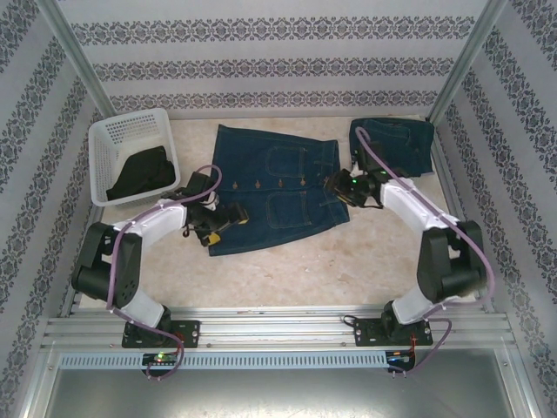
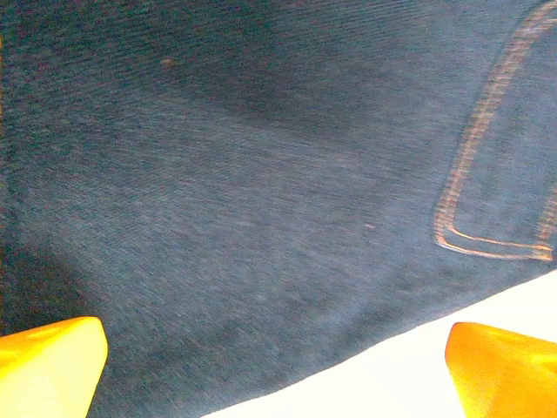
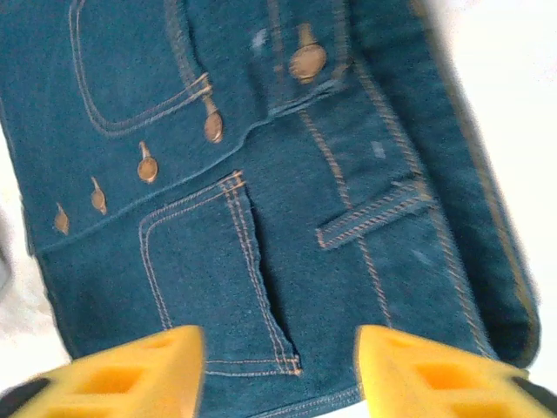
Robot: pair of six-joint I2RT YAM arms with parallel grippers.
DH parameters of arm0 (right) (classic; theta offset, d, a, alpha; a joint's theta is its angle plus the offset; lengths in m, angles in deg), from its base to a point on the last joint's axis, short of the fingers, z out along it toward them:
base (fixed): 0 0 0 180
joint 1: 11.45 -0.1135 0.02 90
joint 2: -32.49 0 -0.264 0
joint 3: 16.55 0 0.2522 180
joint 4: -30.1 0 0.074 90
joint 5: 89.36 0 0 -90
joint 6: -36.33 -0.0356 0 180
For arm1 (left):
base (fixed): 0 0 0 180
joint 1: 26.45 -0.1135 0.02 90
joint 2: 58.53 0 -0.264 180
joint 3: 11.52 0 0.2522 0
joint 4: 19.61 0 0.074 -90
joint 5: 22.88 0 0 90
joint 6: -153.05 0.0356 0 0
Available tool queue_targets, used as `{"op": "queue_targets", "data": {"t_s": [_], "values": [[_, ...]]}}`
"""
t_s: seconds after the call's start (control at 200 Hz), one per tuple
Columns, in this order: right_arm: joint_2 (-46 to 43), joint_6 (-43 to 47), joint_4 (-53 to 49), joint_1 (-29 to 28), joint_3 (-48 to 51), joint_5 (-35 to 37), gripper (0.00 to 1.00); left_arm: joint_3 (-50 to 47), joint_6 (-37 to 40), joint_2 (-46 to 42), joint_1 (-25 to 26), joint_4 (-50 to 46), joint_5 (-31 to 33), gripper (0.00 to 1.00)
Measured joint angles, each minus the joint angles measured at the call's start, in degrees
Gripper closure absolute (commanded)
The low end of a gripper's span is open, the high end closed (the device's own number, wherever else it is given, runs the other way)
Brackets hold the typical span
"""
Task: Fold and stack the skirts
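Observation:
A dark blue denim skirt [image 1: 270, 187] lies spread flat mid-table, buttons and pockets up. My left gripper [image 1: 228, 218] hovers open over its near-left hem; in the left wrist view the fingers [image 2: 52, 361] stand wide over the denim [image 2: 261, 174] and its edge. My right gripper [image 1: 338, 185] is at the skirt's right waist edge; its yellow jaws [image 3: 280, 366] are partly narrowed but apart, with the flat waistband and pocket [image 3: 348, 261] between them. Another blue denim garment [image 1: 396, 144] lies folded at the back right. A black skirt [image 1: 139, 172] sits bunched in the basket.
The white mesh basket [image 1: 130, 131] stands at the back left. Patterned walls and metal posts enclose the table on three sides. Bare tabletop [image 1: 287, 274] runs between the skirt and the arm bases.

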Motion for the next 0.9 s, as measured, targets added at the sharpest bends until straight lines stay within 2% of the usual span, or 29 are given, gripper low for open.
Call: {"op": "queue_targets", "data": {"t_s": [0.065,0.245,0.385,0.52,0.639,0.744,0.899], "values": [[2.1,0.2,1.1,-1.4,-1.0,0.6,0.88,2.7,0.3,-1.7,0.1,-1.2,-0.5,0.00],[6.5,-1.6,4.8,-1.9,1.0,2.9,1.00,4.8,-0.1,-3.5,1.0,0.4,-2.6,0.00],[7.9,-2.6,6.3,-2.0,5.4,5.2,1.00,-1.0,-2.7,-0.1,1.1,6.4,-7.4,0.00],[7.3,-5.0,8.5,-2.9,10.8,7.5,1.00,-4.2,-2.8,3.4,0.9,6.2,-6.9,0.00],[3.4,-8.8,11.1,-6.2,15.3,10.4,1.00,-5.3,-1.9,2.8,-0.9,6.5,-7.6,0.00],[-0.2,-12.9,13.4,-8.6,20.0,12.2,0.92,-6.4,-0.5,1.8,-3.0,6.1,-8.3,0.00],[-3.6,-16.0,14.2,-9.1,22.4,12.9,0.70,-6.7,0.7,0.5,-3.9,5.4,-10.0,0.00]]}}
